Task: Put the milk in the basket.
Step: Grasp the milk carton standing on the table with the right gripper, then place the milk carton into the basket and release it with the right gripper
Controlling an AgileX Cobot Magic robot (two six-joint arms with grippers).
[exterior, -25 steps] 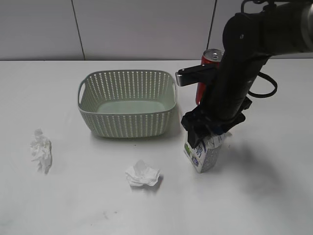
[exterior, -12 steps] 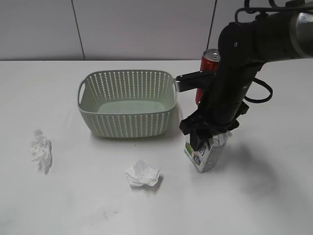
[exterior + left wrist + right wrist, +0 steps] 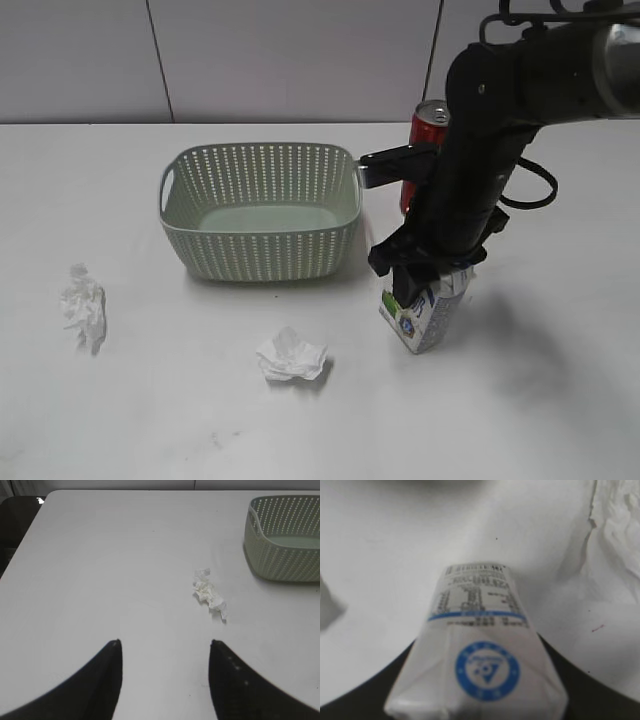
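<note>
Milk carton (image 3: 424,312) stands on the white table (image 3: 560,400), just right of the green basket (image 3: 262,210) and in front of a red can (image 3: 427,135). The right gripper (image 3: 425,272) is clamped around its top, while the left gripper (image 3: 165,645) hangs part open high above the table, well away from a crumpled tissue (image 3: 210,592).

The basket (image 3: 260,210) is open on top, nothing inside. A can (image 3: 426,150) stands right of it, behind the arm. Two tissue wads (image 3: 291,356) (image 3: 84,305) lie on the front table (image 3: 150,420), well apart.
</note>
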